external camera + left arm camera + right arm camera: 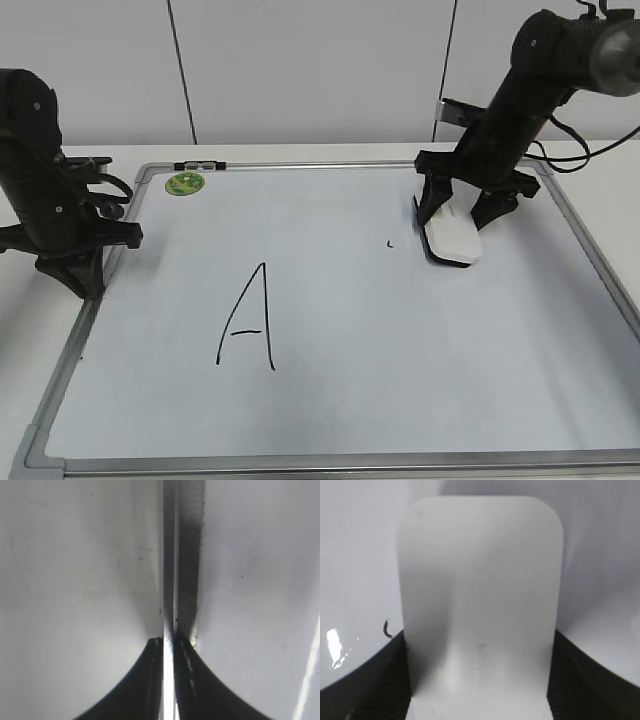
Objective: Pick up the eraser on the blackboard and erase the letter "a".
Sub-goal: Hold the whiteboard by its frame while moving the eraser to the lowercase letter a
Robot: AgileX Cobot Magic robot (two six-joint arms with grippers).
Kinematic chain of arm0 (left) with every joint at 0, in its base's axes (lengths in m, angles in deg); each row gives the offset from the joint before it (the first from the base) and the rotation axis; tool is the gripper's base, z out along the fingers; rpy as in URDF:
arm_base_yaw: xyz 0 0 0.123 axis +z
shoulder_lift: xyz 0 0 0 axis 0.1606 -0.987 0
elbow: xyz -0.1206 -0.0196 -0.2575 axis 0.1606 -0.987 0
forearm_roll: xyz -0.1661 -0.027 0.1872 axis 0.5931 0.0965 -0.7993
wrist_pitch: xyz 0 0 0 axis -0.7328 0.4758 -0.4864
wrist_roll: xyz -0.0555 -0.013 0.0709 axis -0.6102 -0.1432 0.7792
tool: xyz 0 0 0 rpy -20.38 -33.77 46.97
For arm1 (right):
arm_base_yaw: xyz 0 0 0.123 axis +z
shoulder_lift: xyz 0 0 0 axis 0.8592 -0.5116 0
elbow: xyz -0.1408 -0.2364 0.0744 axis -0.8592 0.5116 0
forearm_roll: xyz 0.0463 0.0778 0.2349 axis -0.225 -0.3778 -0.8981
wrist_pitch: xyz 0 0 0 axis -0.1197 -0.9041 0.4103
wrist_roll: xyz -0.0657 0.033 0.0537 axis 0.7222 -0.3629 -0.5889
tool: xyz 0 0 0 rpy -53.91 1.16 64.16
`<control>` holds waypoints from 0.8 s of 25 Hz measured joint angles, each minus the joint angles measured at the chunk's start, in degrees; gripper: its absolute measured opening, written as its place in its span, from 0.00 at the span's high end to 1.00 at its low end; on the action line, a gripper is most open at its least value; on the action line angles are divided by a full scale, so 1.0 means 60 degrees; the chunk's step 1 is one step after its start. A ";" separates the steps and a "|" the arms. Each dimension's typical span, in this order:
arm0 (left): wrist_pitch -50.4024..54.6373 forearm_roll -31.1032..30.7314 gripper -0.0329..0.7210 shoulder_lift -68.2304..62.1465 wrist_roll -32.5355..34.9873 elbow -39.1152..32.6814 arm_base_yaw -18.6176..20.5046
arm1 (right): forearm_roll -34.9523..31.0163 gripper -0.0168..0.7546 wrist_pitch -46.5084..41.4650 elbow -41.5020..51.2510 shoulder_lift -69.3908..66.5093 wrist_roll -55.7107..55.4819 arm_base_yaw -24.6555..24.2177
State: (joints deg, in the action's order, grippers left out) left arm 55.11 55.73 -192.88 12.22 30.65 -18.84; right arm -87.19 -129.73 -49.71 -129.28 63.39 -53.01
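Note:
The blackboard (400, 400) is a white dry-erase board with a grey frame, lying flat. My right gripper (458, 205) is shut on the white eraser (452, 238), which rests on the board at the upper right; in the right wrist view the eraser (480, 595) fills the space between the jaws (479, 680). Of the letter "a" only a tiny black mark (389, 242) shows, just left of the eraser; it also shows in the right wrist view (386, 628). My left gripper (75, 265) is shut on the board's left frame (172, 555).
A tall capital "A" (250, 318) is drawn left of centre. A round green sticker (185, 183) sits at the top left corner. The board lies on a white table (300, 152) with a white wall behind.

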 joint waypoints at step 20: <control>0.0017 0.0000 0.90 0.0000 0.0000 0.0000 0.0000 | -0.0293 0.31 0.0018 0.0003 -0.0109 0.0059 0.2026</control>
State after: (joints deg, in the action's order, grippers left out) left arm 55.21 55.73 -192.88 12.22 30.65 -18.84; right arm -88.94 -129.62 -49.69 -129.93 63.75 -40.86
